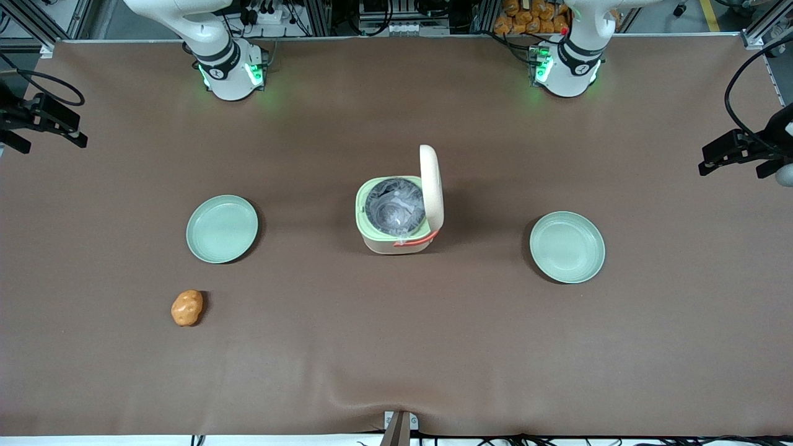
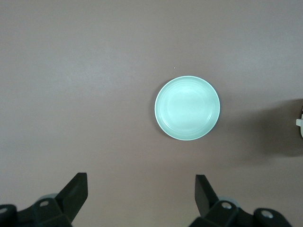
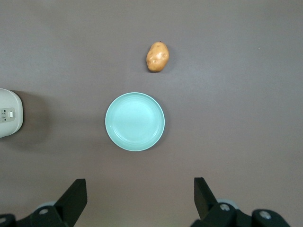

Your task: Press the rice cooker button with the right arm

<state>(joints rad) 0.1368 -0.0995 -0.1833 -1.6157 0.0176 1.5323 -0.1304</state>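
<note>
Brown table (image 1: 396, 347); rice cooker (image 1: 396, 220) centred, lid upright toward parked arm's end; end effector (image 3: 140, 198) wide, above plate (image 3: 135, 121).

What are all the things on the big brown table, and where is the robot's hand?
rice cooker: one, cream with pale green rim and coral handle, lid up, middle of the table.
plates: two, pale green, empty; one toward the working arm's end, one toward the parked arm's end.
orange lump: one, potato-shaped, nearer the front camera than the working arm's plate.
table cover: one, brown.
right arm: one, white, base at the table's edge.
end effector: one, black, fingers open, high above the working arm's plate.
</note>
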